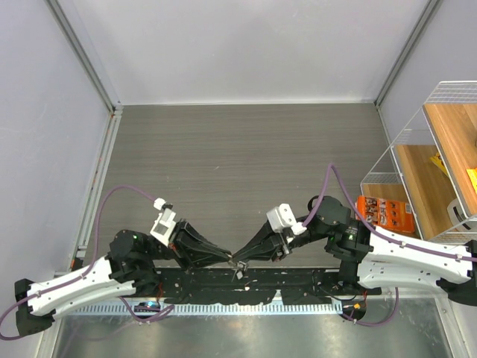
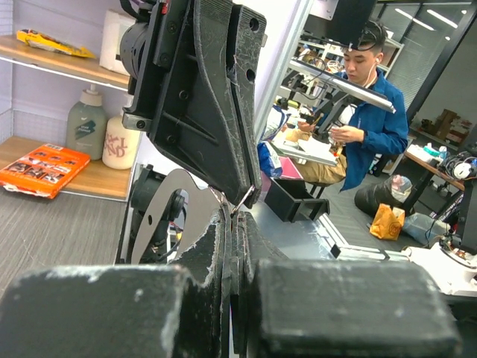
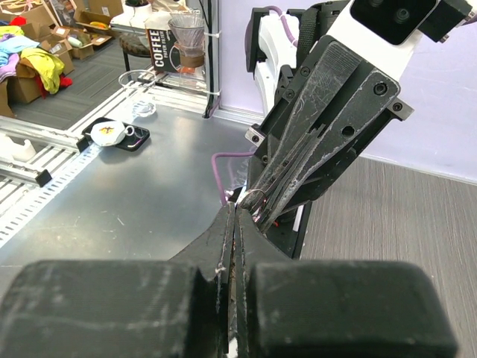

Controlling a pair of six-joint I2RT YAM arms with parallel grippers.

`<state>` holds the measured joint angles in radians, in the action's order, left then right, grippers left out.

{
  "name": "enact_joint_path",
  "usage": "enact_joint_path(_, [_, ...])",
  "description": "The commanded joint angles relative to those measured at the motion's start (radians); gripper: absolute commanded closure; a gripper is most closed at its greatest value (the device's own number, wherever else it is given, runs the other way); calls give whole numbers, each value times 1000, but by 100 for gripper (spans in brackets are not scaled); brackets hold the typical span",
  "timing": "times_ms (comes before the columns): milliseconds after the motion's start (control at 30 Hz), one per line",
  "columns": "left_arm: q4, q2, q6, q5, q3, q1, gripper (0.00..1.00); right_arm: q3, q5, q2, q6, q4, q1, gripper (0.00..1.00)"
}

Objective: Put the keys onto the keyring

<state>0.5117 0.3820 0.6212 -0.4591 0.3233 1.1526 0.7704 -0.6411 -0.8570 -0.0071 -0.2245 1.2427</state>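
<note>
- We see the left gripper (image 1: 229,258) and right gripper (image 1: 245,261) fingers both pressed together, tip to tip, lower centre.
- keyring (image 3: 256,198): thin silvery wire loop at the tips; we can't tell which gripper holds it.
- Grey wood-grain table (image 1: 238,164), orange packet (image 1: 384,213) at right.

**A:** What sits on the wire rack (image 1: 402,138)?

**B:** An orange packet (image 2: 43,168) lies flat on its lowest wooden shelf, with a grey-green pump bottle (image 2: 86,123) and a white bottle (image 2: 118,142) just beside it.

**A:** And higher up?

**B:** A yellow packet (image 2: 52,41) on the shelf above. The grey wood-grain worktop (image 1: 238,164) spreads out from the rack's foot.
</note>
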Motion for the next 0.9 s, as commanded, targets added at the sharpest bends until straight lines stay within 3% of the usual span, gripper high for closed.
enact_joint_path(0, [53, 8, -3, 0, 33, 4, 100, 30, 21, 6, -25, -52, 6, 95])
enact_joint_path(267, [-105, -11, -23, 131, 69, 4, 100, 36, 57, 36, -37, 37, 6, 94])
enact_joint_path(400, [-180, -11, -32, 178, 91, 4, 100, 46, 80, 68, -45, 102, 4, 78])
enact_joint_path(467, [-211, -11, -38, 195, 102, 4, 100, 52, 104, 85, -48, 134, 6, 65])
enact_joint_path(600, [-265, -14, -44, 224, 117, 6, 100, 76, 161, 122, -62, 218, 6, 52])
enact_joint_path(867, [-488, -2, -77, 313, 216, 4, 100, 269, 365, 21, -73, 543, 6, 50])
